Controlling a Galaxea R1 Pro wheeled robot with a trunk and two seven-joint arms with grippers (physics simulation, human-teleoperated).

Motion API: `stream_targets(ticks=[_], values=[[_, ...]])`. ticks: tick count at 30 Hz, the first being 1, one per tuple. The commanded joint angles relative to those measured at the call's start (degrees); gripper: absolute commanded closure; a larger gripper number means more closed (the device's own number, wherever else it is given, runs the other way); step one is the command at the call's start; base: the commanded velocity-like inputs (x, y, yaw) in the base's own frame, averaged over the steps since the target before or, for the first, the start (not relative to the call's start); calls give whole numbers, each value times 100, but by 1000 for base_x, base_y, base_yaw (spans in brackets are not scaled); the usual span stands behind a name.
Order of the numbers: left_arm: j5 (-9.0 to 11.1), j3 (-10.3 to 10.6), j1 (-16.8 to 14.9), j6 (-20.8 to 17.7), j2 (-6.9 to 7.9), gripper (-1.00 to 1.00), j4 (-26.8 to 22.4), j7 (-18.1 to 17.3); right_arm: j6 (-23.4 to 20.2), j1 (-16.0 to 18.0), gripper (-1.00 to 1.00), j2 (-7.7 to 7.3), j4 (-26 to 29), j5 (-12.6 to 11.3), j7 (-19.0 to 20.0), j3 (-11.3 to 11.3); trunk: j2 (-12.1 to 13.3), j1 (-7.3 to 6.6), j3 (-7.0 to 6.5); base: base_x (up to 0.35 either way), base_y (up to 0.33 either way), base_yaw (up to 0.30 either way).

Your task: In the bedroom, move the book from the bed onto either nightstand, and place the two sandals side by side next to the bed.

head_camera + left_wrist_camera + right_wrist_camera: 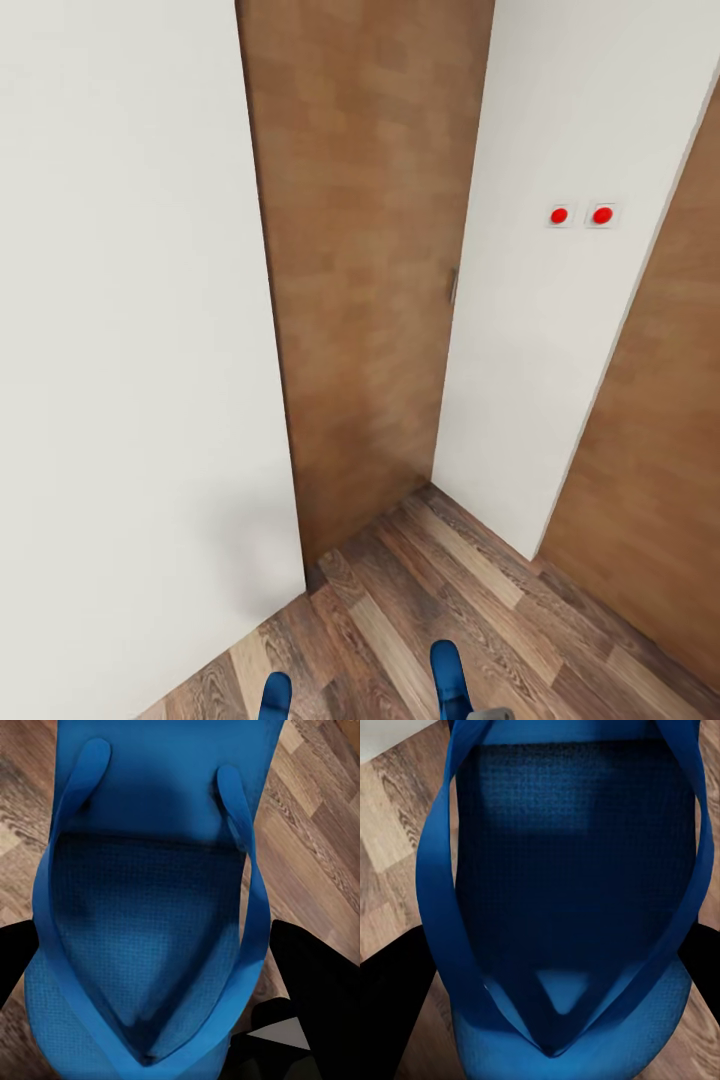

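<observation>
Your head camera faces a corner of white walls [120, 350] with a closed brown wooden door [365, 260] ahead and a second brown panel [660, 480] at the right edge. Two red round buttons [581, 215] sit on the wall between them. The wood-plank floor [420, 590] runs up to the door. At the bottom of that view, two blue sandal tips point away from you: the left sandal [275, 697] and the right sandal [450, 680], apart from each other. In the left wrist view, the left sandal [150, 907] lies lengthwise along the claw's axis, with dark fingers [319, 990] on both sides of it; the left claw is gripping it. In the right wrist view, the right sandal [570, 892] lies likewise between dark fingers [394, 1005]; the right claw is gripping it.
</observation>
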State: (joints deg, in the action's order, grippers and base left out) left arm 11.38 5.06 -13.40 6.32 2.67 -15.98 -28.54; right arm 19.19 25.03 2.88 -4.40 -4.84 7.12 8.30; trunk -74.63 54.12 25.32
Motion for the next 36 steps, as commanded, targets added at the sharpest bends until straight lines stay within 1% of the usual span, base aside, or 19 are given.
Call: stream_targets(ticks=[1, 36], values=[[49, 48, -5, 27, 5, 100, 7, -3, 41, 10, 100, 2, -26, -52, 26, 40, -4, 0, 6, 0, 0, 126], [49, 48, -5, 27, 5, 100, 7, -3, 41, 10, 100, 4, -26, -52, 26, 40, -4, 0, 6, 0, 0, 276]])
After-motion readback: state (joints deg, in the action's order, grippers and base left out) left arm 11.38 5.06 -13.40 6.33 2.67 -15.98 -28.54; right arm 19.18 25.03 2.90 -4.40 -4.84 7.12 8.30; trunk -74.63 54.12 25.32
